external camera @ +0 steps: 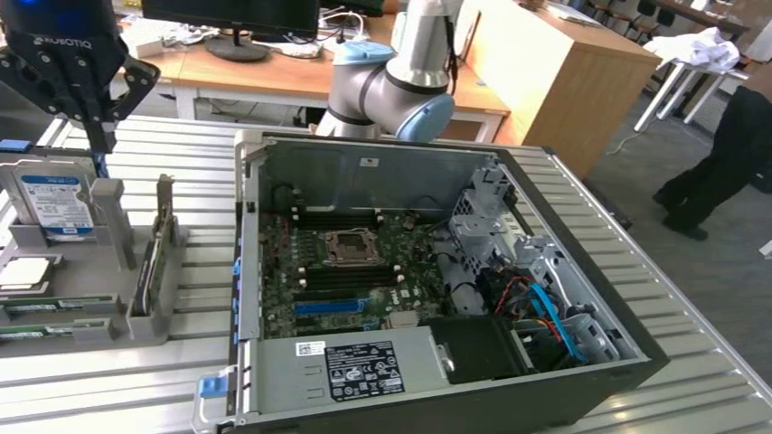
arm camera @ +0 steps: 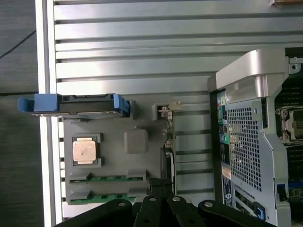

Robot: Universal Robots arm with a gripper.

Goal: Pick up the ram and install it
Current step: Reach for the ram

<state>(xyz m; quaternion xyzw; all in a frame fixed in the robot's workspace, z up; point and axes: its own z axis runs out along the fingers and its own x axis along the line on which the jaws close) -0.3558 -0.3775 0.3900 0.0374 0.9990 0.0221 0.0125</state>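
Two green ram sticks (external camera: pixel 29 310) lie flat in slots at the front of a grey holder (external camera: pixel 72 289) at the exterior view's left. In the wrist view the same ram sticks (arm camera: pixel 101 178) lie side by side on the holder (arm camera: pixel 113 161), below a CPU (arm camera: pixel 85 150). My gripper (external camera: pixel 99 143) hangs above the holder's right side, near the upright card, fingers shut and pointing down with nothing between them. Seen from the wrist, the gripper (arm camera: pixel 161 187) sits beside the ram sticks' ends, apart from them.
An open computer case (external camera: pixel 567 271) lies on the slatted metal table (external camera: pixel 675 362), its motherboard (external camera: pixel 350 271) exposed with a blue slot (external camera: pixel 325 306). An upright card (external camera: pixel 157 244) stands in the holder. A person (external camera: pixel 724 163) stands at the exterior view's far right.
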